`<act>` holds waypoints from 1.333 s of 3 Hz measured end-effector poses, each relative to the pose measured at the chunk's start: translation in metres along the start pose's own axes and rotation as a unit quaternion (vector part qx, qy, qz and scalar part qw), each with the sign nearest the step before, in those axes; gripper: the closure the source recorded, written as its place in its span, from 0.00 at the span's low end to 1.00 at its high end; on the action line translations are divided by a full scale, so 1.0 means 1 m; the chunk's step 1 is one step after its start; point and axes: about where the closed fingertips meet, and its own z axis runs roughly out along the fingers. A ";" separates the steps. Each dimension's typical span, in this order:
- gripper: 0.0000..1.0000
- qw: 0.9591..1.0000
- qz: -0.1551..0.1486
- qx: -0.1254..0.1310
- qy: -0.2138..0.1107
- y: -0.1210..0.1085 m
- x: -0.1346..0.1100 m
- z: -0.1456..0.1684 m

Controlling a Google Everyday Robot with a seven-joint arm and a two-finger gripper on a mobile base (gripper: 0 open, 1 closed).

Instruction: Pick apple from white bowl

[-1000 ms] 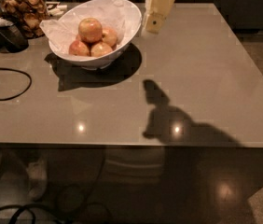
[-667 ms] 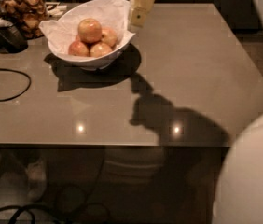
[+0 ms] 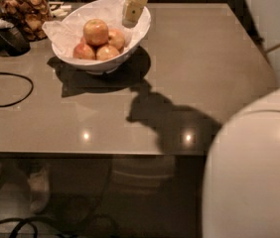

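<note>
Worktop (image 3: 204,73): a grey, glossy slab that fills most of the view, with ceiling lights glinting along its near edge.
Robot body (image 3: 254,177): a pale rounded bulk crowding the lower right, close to where I stand.
Arm's shadow (image 3: 170,118): a dark shape lying across the worktop, running from the bowl's foot toward the near edge.
White bowl (image 3: 98,66): stands toward the back of the worktop, left of centre, lined with crumpled white paper (image 3: 55,31) and holding four apples.
Glass jar (image 3: 28,9): behind and left of the bowl, with brown snacks inside.
End effector (image 3: 131,16): comes down from the top edge and hangs over the bowl's far right rim, above the fruit and touching none of it. I cannot tell whether it is wide or narrow.
Apple (image 3: 96,31): sits highest in the heap, left of centre in the bowl, with a red-orange blush.
Smaller apples (image 3: 107,52): three are packed around it, in front and to its right.
Gap from end effector to apple: this looks like the approach step, with no grasp yet. The next move probably calls for a shift left over the top apple, then a careful descent that avoids the rim and the neighbouring apples.
</note>
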 end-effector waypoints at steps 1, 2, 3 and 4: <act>0.00 1.000 -0.018 -0.015 -0.019 -0.019 -0.021 0.031; 0.00 0.999 -0.033 -0.026 -0.029 -0.033 -0.035 0.056; 0.00 0.998 -0.032 -0.038 -0.030 -0.039 -0.037 0.085; 0.04 0.998 -0.026 -0.042 -0.029 -0.044 -0.035 0.102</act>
